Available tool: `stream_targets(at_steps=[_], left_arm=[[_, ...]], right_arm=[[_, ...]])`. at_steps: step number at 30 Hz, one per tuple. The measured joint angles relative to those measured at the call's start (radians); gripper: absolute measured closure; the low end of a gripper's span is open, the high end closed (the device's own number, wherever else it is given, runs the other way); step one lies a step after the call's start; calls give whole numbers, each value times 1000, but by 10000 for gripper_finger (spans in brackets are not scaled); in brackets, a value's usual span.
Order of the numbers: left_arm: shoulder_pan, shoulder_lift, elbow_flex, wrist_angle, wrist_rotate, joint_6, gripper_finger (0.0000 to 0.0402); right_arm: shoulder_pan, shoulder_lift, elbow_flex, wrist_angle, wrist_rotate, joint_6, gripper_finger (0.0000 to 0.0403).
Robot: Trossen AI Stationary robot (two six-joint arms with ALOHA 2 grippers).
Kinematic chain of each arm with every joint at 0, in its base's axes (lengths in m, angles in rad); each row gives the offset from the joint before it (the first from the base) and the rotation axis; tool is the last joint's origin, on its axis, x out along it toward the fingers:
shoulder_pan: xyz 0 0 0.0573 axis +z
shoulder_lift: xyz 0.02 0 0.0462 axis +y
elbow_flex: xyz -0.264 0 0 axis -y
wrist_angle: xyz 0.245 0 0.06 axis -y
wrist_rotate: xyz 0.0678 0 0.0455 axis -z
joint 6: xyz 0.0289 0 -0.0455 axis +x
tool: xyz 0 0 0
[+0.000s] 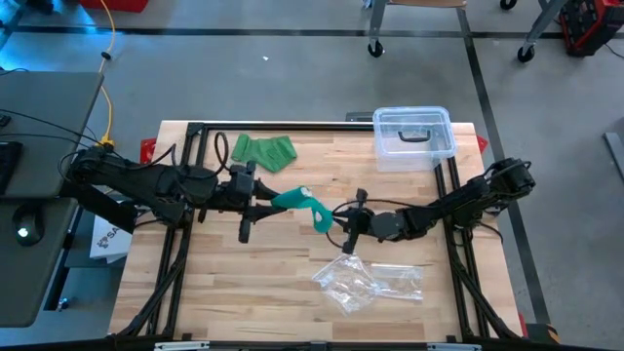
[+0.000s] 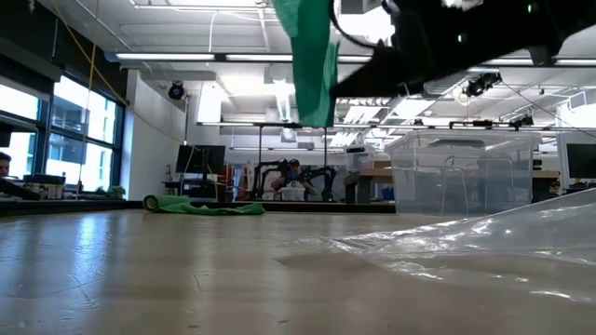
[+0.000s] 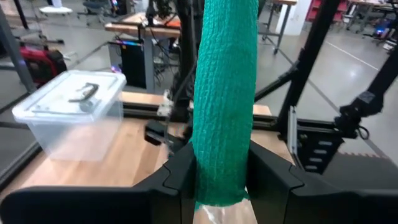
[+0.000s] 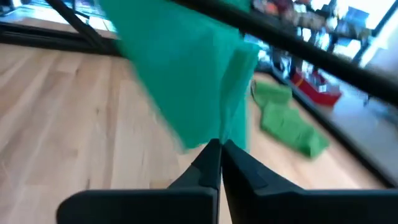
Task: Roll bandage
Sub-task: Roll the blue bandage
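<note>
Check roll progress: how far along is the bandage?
Done: teal bandage lifted off the table, left gripper clamped on one end, right gripper shut on the other. In hand: strip hangs loose between them. Left: no roll formed yet; green bandage lies untouched.

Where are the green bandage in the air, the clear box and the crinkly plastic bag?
Green bandage (image 1: 302, 202), high view, its middle.
Clear box (image 1: 414, 137), high view, its lid.
Plastic bag (image 1: 366, 283), high view, its middle.

text: none legible | labels: none | numbers: none | signs: none
</note>
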Motion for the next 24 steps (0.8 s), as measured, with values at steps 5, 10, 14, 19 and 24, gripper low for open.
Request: stream_targets(at_steps=[5, 10, 14, 19, 24], left_arm=[[-30, -42, 0, -29, -18, -11, 293], [-64, -65, 35, -52, -56, 33, 293], [-86, -56, 97, -88, -94, 104, 293], [-99, -29, 150, -128, -153, 223, 293], [-101, 6, 162, -148, -191, 343, 293]], right_arm=[[-45, 0, -82, -8, -10, 169, 402], [-103, 0, -167, -11, -81, 371, 402], [-142, 0, -212, -13, -207, 491, 403], [-167, 0, -217, 40, -536, 535, 403], [-189, 0, -217, 227, -891, 535, 403]])
